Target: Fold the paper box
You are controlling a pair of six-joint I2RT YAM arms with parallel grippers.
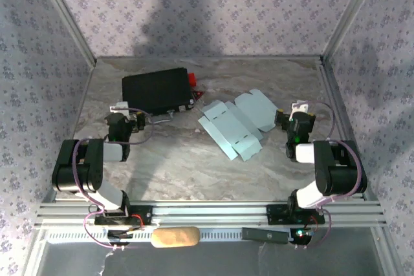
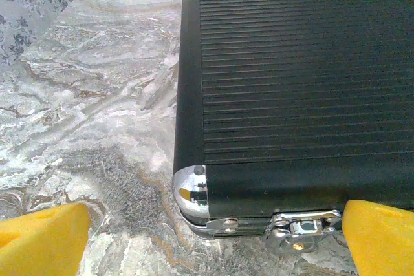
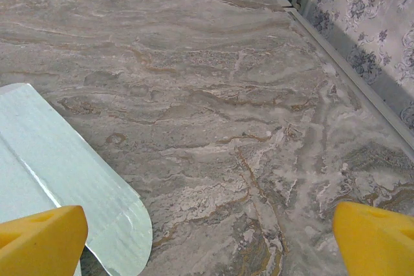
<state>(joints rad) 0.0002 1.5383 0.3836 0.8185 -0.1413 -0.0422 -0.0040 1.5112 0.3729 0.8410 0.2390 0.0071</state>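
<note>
The paper box (image 1: pixel 238 125) lies flat and unfolded on the marble table, a pale blue die-cut sheet with flaps, right of centre. One rounded flap of the paper box (image 3: pixel 58 172) reaches into the right wrist view at the lower left. My right gripper (image 1: pixel 288 119) stands open just right of the sheet, its yellow fingertips (image 3: pixel 372 240) wide apart over bare table. My left gripper (image 1: pixel 124 113) is open too, at the near left corner of the black case. Nothing is between its yellow fingertips (image 2: pixel 42 240).
A black ribbed case (image 1: pixel 157 90) with metal corners (image 2: pixel 192 189) lies at the back left, with a red object beside its right end. Patterned walls and aluminium rails (image 1: pixel 336 105) close in the table. A tan oblong object (image 1: pixel 175 237) rests on the front rail.
</note>
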